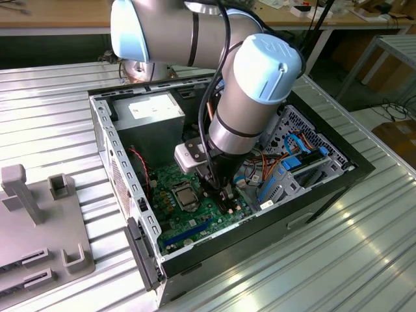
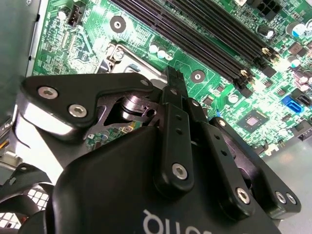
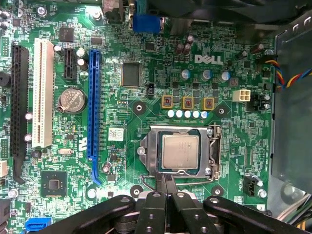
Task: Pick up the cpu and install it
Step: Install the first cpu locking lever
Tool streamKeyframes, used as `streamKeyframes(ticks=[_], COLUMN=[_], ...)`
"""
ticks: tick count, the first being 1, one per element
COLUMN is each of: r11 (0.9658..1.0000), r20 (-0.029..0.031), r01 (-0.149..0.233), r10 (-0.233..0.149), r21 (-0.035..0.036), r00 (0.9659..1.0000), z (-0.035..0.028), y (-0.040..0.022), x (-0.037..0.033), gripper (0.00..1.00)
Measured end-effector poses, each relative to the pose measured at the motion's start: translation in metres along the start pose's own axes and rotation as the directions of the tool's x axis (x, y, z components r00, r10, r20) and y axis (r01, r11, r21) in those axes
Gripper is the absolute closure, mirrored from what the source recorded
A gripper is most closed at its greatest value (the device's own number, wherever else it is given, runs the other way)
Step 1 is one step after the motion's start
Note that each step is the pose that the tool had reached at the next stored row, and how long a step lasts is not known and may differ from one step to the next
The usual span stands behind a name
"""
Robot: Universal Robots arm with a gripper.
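The cpu point(image 3: 180, 151) is seen sitting flat inside its socket frame point(image 3: 152, 152) on the green motherboard point(image 3: 161, 87) in the first wrist view, silver top up, and nothing is touching it. The claw point(image 3: 165, 181) is held just beside the socket's edge, with its two black fingertips pressed together and nothing gripped between them, so it's basically closed and empty. In the exterior view the claw point(image 1: 224, 194) is lowered into the open computer case point(image 1: 123, 188), which is laid on the ribbed metal tabletop point(image 1: 312, 260), right next to the cpu point(image 1: 184, 194). A blue expansion slot point(image 3: 93, 105) and a coin battery point(image 3: 71, 101) are visible well apart from the socket.
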State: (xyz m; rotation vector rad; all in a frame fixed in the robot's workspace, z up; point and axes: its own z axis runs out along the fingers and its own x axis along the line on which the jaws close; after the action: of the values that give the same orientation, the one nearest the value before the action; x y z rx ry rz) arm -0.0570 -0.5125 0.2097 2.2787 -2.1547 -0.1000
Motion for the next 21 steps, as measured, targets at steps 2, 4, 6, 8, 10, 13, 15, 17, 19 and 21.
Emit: streamKeyframes(ticks=[2, 4, 6, 8, 10, 13, 15, 17, 19, 21], r11=[1.0, 1.0, 1.0, 1.0, 1.0, 1.0, 1.0, 1.0, 1.0, 1.0], r20=[0.0, 0.0003, 0.0002, -0.0004, -0.001, -0.0037, -0.0063, -0.0092, -0.0117, -0.0138], r01=[0.0, 0.0, 0.0, 0.0, 0.0, 0.0, 0.0, 0.0, -0.001, -0.001], r10=[0.0, 0.0, 0.0, 0.0, 0.0, 0.0, 0.0, 0.0, 0.001, 0.001], r21=[0.0001, 0.0003, 0.0003, 0.0002, 0.0001, 0.0001, -0.0001, -0.0005, -0.0005, -0.0005], r00=[1.0, 1.0, 1.0, 1.0, 1.0, 1.0, 1.0, 1.0, 0.9999, 0.9999], z=[0.0009, 0.0018, 0.0027, 0.0036, 0.0043, 0.0059, 0.007, 0.0082, 0.0091, 0.0098], y=[0.0, -0.0001, -0.0001, -0.0002, -0.0007, -0.0019, -0.0026, -0.0033, -0.0045, -0.0065], x=[0.0003, 0.0007, 0.0013, 0.0016, 0.0017, 0.0018, 0.0019, 0.002, 0.0021, 0.0022], gripper=[0.89, 0.89, 0.89, 0.89, 0.89, 0.89, 0.89, 0.89, 0.89, 0.89])
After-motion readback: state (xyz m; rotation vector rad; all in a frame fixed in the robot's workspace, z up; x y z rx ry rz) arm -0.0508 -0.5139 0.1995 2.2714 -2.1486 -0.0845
